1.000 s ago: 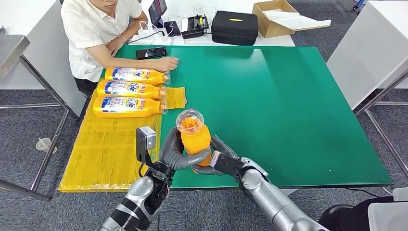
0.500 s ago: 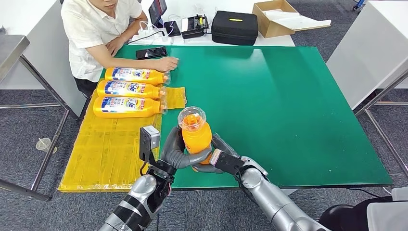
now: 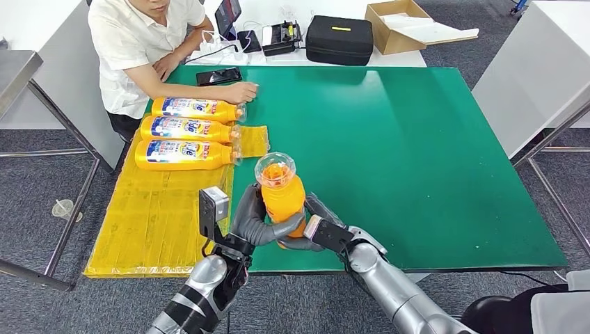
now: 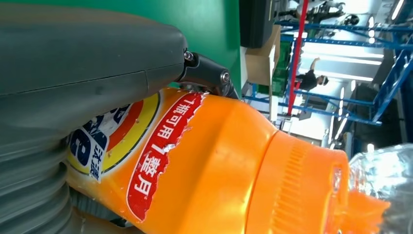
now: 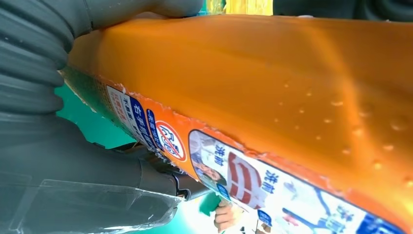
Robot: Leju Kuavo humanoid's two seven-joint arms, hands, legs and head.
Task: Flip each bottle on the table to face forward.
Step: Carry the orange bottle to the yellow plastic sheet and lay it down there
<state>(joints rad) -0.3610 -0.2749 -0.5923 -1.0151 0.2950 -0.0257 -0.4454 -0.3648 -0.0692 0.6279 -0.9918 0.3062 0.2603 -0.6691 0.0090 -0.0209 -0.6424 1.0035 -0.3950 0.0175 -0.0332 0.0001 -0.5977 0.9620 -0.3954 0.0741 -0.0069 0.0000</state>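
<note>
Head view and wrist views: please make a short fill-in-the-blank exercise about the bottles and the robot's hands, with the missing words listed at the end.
1. The orange bottle is gripped by ____ of the robot's hands, the left hand and the right hand.
2. ____ more bottles lie on their sides beside the person.
3. These lying bottles rest on a ____ mat.
4. The table top is ____.

Missing words: both; Three; yellow; green

head high; wrists near bottle (image 3: 282,198)

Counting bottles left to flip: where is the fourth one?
Head view: the bottle stands upright near the table's front edge, gripped by left hand and right hand.
</note>
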